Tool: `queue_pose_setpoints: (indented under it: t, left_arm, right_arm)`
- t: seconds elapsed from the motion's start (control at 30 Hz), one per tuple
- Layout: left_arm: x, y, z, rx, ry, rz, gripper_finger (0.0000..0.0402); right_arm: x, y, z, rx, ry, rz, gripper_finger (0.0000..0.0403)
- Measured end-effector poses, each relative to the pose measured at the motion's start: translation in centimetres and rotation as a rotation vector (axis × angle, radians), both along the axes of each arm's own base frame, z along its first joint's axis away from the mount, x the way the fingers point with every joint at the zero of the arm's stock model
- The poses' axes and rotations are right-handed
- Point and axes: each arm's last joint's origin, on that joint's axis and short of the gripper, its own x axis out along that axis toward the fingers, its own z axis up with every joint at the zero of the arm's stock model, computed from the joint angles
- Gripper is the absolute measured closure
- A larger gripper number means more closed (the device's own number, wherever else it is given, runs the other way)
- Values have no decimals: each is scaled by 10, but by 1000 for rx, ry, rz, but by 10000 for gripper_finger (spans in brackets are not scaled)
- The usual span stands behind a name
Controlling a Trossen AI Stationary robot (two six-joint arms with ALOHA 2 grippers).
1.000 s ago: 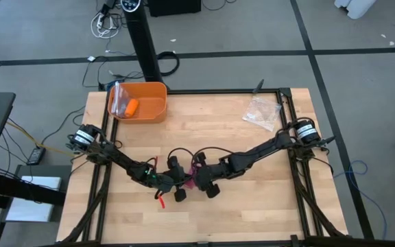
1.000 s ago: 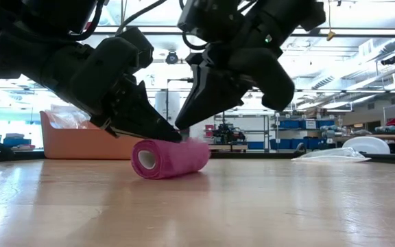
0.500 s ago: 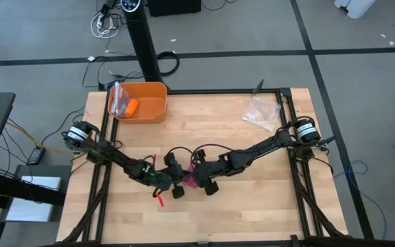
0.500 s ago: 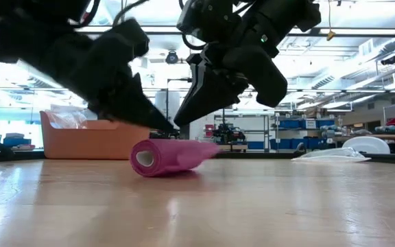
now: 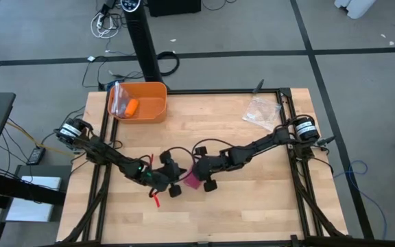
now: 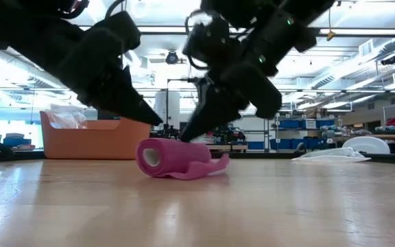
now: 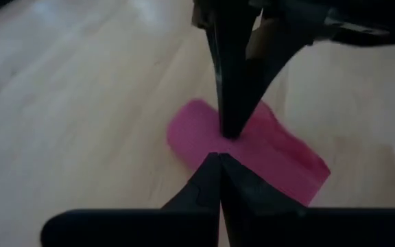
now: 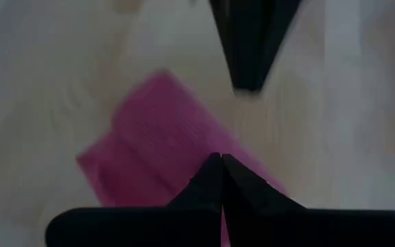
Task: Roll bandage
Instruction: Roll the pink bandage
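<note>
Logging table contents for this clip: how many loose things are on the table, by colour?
Pink: 1, the bandage
Orange: 2, the bin and the small orange object inside it
Clear: 2, the plastic bag and clear plastic in the bin
Total: 5

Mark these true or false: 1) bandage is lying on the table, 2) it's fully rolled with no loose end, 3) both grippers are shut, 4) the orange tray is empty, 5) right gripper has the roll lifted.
1) True: the bandage lies on the table.
2) False: a loose flap trails flat off the roll's end in the low view.
3) True: the left gripper and the right gripper both show fingers pressed together, tips just above the roll.
4) False: the orange tray holds a small orange object and some clear plastic.
5) False: the roll rests on the wood; neither gripper holds it.
</note>
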Motion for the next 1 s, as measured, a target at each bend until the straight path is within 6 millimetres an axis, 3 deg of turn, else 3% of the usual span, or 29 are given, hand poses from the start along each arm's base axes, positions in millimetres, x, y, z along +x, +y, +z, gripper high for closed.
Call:
queue_pose_setpoints:
  t: [1.0]
  left_arm:
    - [5,-5,3,-54,-35,-91,394]
  right_arm:
    - [-24,28,-22,69,137,-34,403]
